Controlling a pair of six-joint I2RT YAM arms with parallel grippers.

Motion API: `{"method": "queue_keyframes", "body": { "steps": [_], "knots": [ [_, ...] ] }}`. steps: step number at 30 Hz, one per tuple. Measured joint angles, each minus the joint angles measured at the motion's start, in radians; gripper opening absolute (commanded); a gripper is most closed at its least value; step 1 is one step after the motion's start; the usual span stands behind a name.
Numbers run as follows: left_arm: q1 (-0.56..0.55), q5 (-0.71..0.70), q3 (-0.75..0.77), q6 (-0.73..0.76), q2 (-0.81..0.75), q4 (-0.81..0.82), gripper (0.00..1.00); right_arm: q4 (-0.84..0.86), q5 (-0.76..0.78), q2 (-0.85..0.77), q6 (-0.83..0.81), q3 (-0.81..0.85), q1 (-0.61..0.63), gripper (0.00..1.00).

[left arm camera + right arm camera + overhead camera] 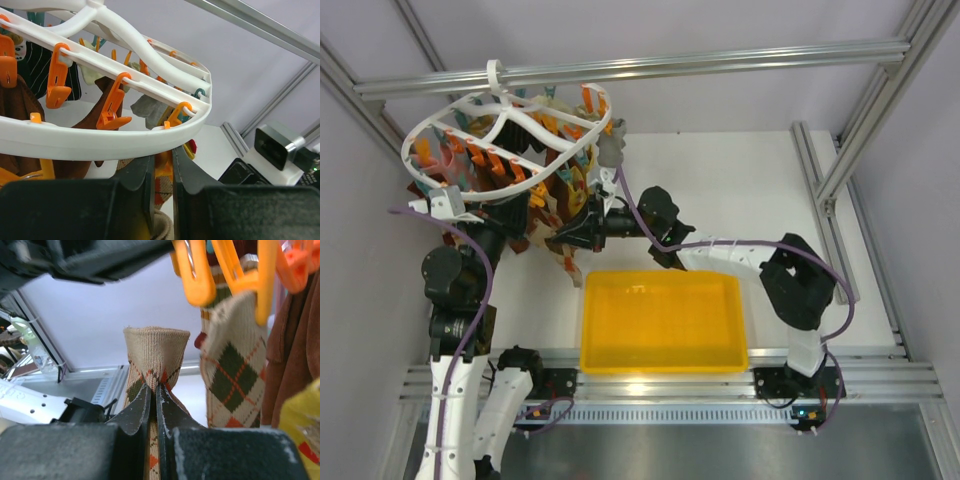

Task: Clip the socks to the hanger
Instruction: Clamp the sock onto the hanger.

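The round white hanger [516, 118] hangs at the back left, and several socks are clipped under it. Its rim [100, 142] fills the left wrist view. My left gripper [163, 156] sits just below that rim, shut on an orange clip [164, 172], with argyle fabric behind the clip. My right gripper [156, 387] is shut on a tan argyle sock [156, 347] just below its cuff, which stands upright above the fingers. A second argyle sock [232, 382] hangs from an orange clip [250, 280] to the right. In the top view both grippers [570, 232] meet under the hanger's near side.
A yellow tray [665, 365] lies at the near middle of the table. A rust-brown sock [292, 340] hangs at the right of the right wrist view. Blurred yellow fabric [300, 435] lies close below it. Aluminium frame rails run along the back [720, 62] and the right [835, 170].
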Motion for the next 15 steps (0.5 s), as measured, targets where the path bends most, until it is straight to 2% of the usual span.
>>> {"method": "queue_keyframes", "body": {
  "steps": [15],
  "knots": [
    [0.000,0.001,0.000,0.000,0.000,-0.003,0.00,0.003,-0.034,0.079,0.045,0.109,-0.039,0.00]
  ]
}}
